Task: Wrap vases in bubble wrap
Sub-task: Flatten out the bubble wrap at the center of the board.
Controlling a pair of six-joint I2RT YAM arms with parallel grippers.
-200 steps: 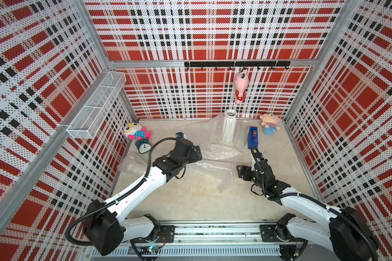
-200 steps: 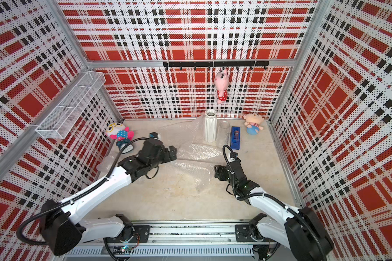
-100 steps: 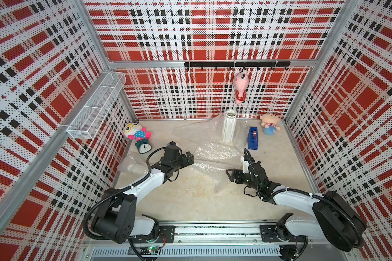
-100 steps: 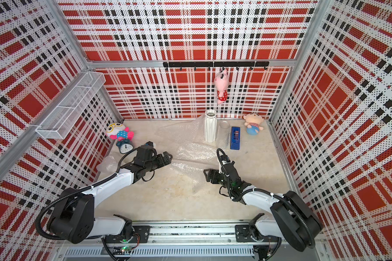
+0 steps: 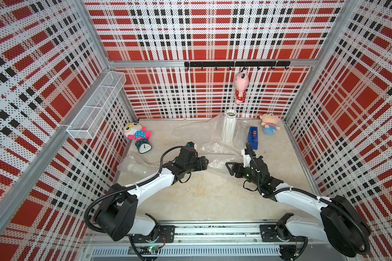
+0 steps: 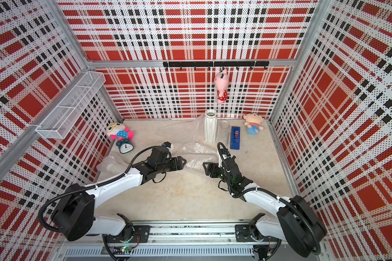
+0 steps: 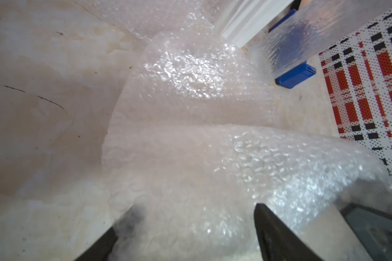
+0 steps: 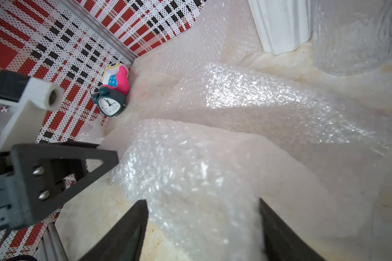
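A tall white ribbed vase [image 5: 229, 125] [image 6: 210, 125] stands at the back, with a clear glass vase [image 5: 242, 134] [image 6: 224, 127] beside it. Crinkly bubble wrap [image 5: 215, 151] [image 6: 195, 150] lies spread over the table's middle. Part of it forms a loose, raised fold between my two grippers. My left gripper [image 5: 206, 163] [image 7: 196, 208] is open at one end of the fold, one finger veiled by the wrap. At the other end, my right gripper [image 5: 228, 167] [image 8: 201, 201] is open too.
A blue tape dispenser [image 5: 253, 137] lies right of the vases. At the back left are a plush toy [image 5: 136, 133] and a teal alarm clock [image 5: 144, 147]; another plush [image 5: 268, 125] sits back right. A pink plush [image 5: 240, 87] hangs from the hook rail. A wire basket [image 5: 95, 108] juts from the left wall.
Both grippers have moved toward each other over the wrap. The left jaws have narrowed from wide open; the right jaws have closed slightly.
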